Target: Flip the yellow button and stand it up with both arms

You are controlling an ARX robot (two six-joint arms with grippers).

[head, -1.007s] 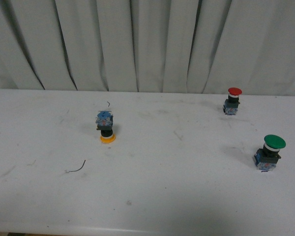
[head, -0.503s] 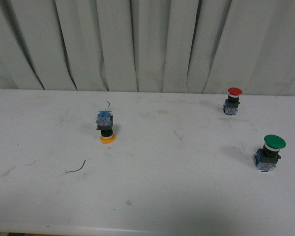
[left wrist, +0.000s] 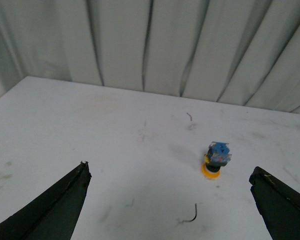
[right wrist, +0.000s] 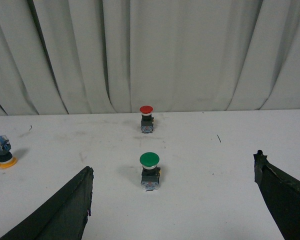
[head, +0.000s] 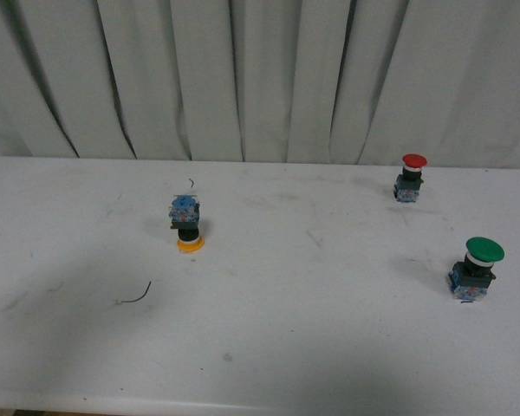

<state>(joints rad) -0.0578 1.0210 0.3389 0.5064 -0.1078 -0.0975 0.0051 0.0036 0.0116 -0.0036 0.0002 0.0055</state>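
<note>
The yellow button [head: 186, 227] rests upside down on the white table, its yellow cap on the surface and its blue base on top, left of centre in the front view. No arm shows in that view. In the left wrist view the yellow button [left wrist: 216, 158] lies ahead of my open left gripper [left wrist: 171, 172], closer to one black finger [left wrist: 277, 202] than the other; nothing is between the fingers. The right wrist view catches the yellow button [right wrist: 1, 151] at the picture's edge. My right gripper [right wrist: 172, 172] is open, holding nothing.
A red-capped button [head: 410, 177] stands upright at the back right. A larger green-capped button [head: 477, 268] stands upright nearer on the right, ahead of the right gripper. A thin dark wire scrap [head: 137, 295] lies near the yellow button. A pleated grey curtain [head: 260, 78] hangs behind the table.
A faint shadow has spread over the table's left front area. The buttons have not moved.
</note>
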